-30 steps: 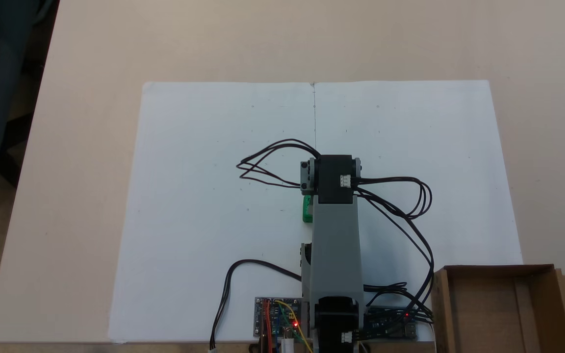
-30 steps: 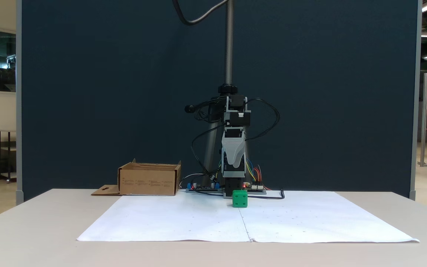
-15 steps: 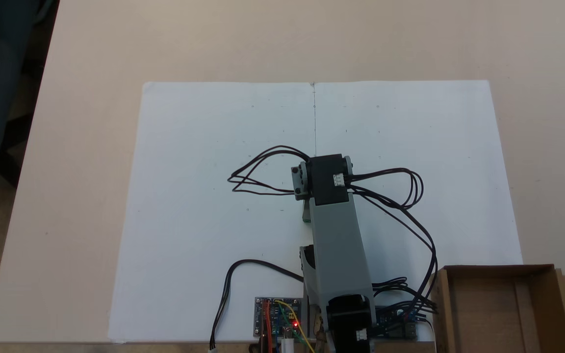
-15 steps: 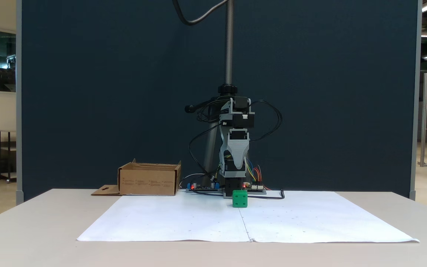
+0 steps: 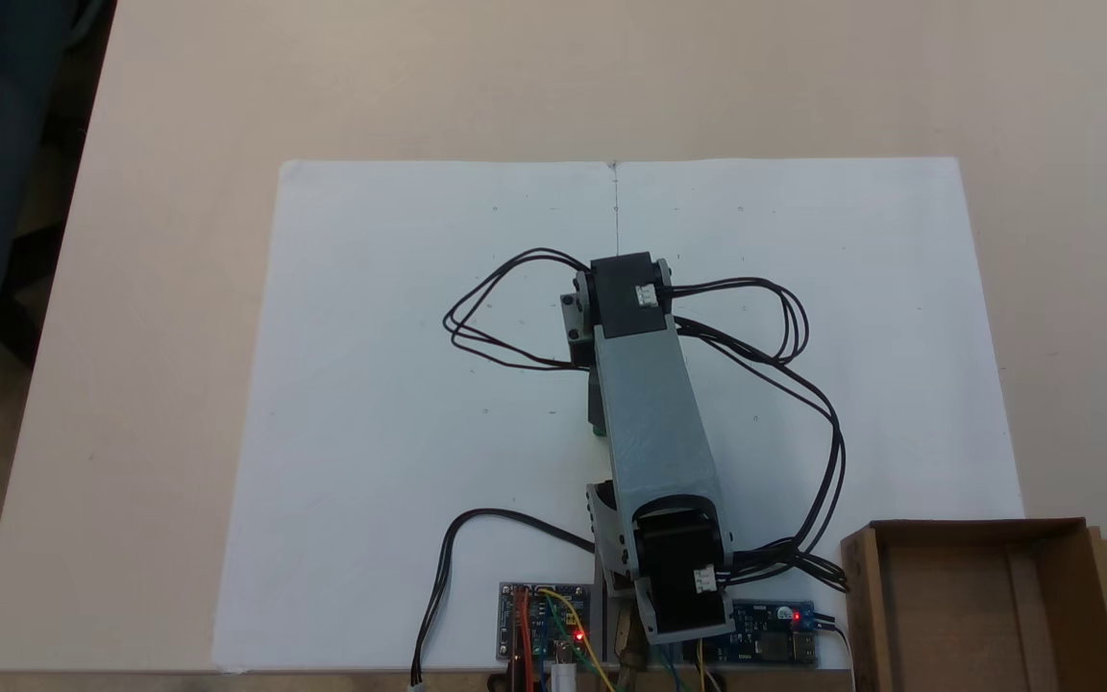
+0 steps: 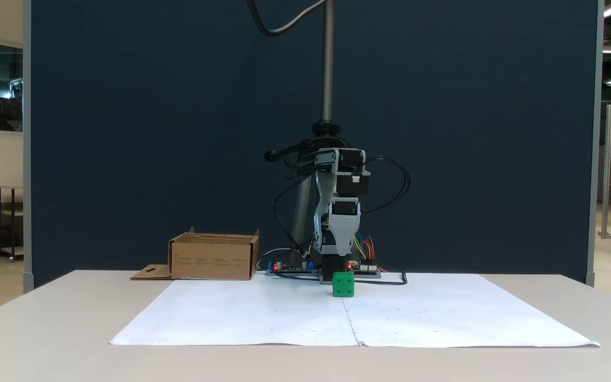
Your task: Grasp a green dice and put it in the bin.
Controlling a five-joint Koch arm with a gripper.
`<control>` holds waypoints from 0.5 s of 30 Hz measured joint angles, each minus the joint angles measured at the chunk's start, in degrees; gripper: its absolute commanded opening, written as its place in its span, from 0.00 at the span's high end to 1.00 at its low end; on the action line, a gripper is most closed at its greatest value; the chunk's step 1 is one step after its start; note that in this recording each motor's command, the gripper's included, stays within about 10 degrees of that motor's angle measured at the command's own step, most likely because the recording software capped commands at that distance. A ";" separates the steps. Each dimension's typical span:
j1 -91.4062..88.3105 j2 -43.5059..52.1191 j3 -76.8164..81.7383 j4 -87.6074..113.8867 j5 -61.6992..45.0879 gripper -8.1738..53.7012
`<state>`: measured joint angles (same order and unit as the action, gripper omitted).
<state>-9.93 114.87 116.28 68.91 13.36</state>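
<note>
While the dice [image 6: 343, 284] sits on the white paper [image 6: 263, 318] just in front of the arm's base, your gripper [image 6: 335, 253] hangs above and behind it, pointing down. In that view the two jaws merge into one grey wedge, so I cannot tell whether they are apart or together. Check that before you descend, because closed tips would simply knock the cube away.

From above, the arm [image 5: 654, 423] covers almost all of the dice [image 5: 598, 430] — a sliver of green shows at the link's left edge. You would be lowering nearly blind there, and the arm leans a little off the paper's centre crease, so a small yaw error could set one tip on top of the cube instead of beside it. The rounded edges would likely let it squirt out of a skewed pinch.

The cables [image 5: 803, 384] loop wide on the bin's side — I'd expect them to drag or snag as you swing that way.

The bin [image 5: 976, 601] stands well apart, on the paper's corner. Its walls are low, but a carry that skims too low could clip the near wall and push the light box.
</note>
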 measured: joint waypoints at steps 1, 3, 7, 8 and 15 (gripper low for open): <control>0.00 0.00 0.09 0.00 0.00 0.13; 0.00 0.00 0.00 0.00 0.00 0.13; 0.00 0.00 0.09 0.00 0.00 0.11; 0.00 0.00 0.09 0.00 0.00 0.11; -0.62 7.38 7.56 -4.75 -0.09 0.16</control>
<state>-10.55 122.26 123.84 64.16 13.27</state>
